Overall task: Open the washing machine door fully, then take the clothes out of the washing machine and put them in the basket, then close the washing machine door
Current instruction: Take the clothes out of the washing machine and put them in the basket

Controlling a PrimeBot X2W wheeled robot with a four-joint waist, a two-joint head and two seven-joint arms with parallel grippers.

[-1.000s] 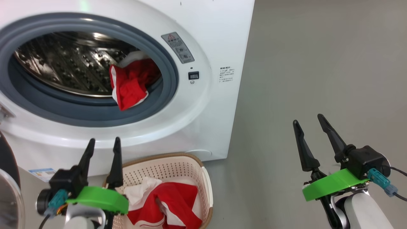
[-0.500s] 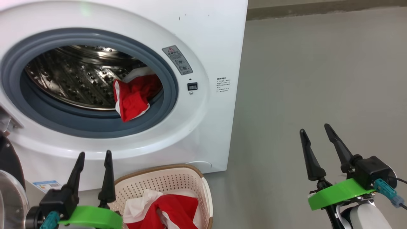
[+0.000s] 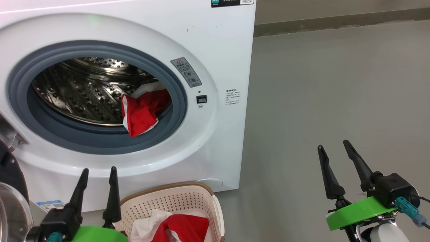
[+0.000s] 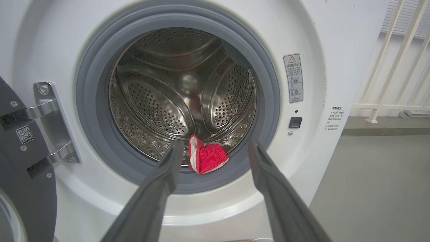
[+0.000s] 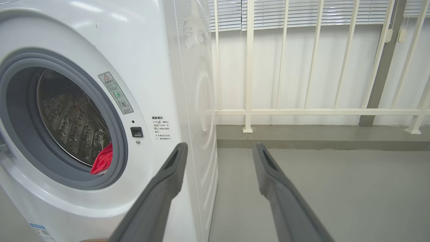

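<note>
Unloading: your left gripper (image 4: 215,144), spread and empty, faces a red garment (image 4: 208,158) ahead; reach in, pinch it.

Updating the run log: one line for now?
washing machine door open; red garment at drum lip; clothes in basket; left gripper open, empty; right gripper open, empty
</note>
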